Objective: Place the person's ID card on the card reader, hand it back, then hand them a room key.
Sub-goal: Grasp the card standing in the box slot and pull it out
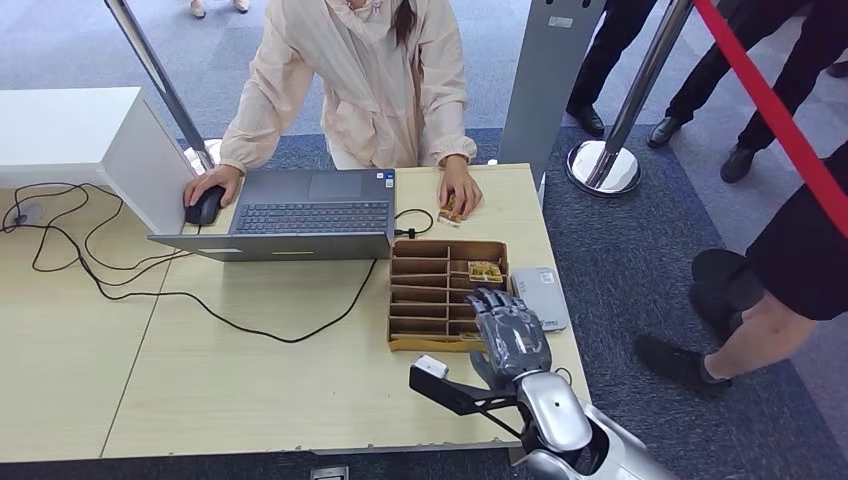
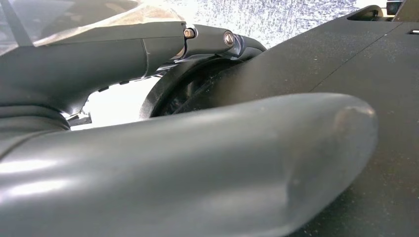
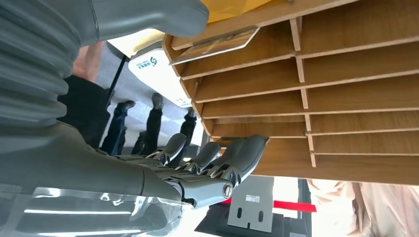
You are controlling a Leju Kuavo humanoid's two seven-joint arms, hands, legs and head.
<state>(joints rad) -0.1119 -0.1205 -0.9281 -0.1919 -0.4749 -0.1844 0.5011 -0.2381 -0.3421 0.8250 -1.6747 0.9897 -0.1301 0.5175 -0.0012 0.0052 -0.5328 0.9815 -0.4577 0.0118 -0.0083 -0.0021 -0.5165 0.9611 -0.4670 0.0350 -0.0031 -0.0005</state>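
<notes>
Fingers [image 1: 500, 305] of my right hand [image 1: 512, 335] spread empty over the wooden tray [image 1: 418, 290]; I'd reach far toward the person's card [image 1: 450, 208], palm level.

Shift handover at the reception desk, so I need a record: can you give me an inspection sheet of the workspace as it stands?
Surface: light wooden table, bare in front of the robot.
Job's things: wooden divider tray with a small yellowish item in one compartment; grey card reader beside the tray; a card under the person's hand.
Clutter: open laptop; mouse under the person's other hand.
Hands: right hand over the tray's near right corner, fingers apart, holding nothing; left hand, state unclear.
Cables: black cables trailing across the table's left part.
Surroundings: red barrier rope on posts; people standing nearby.
</notes>
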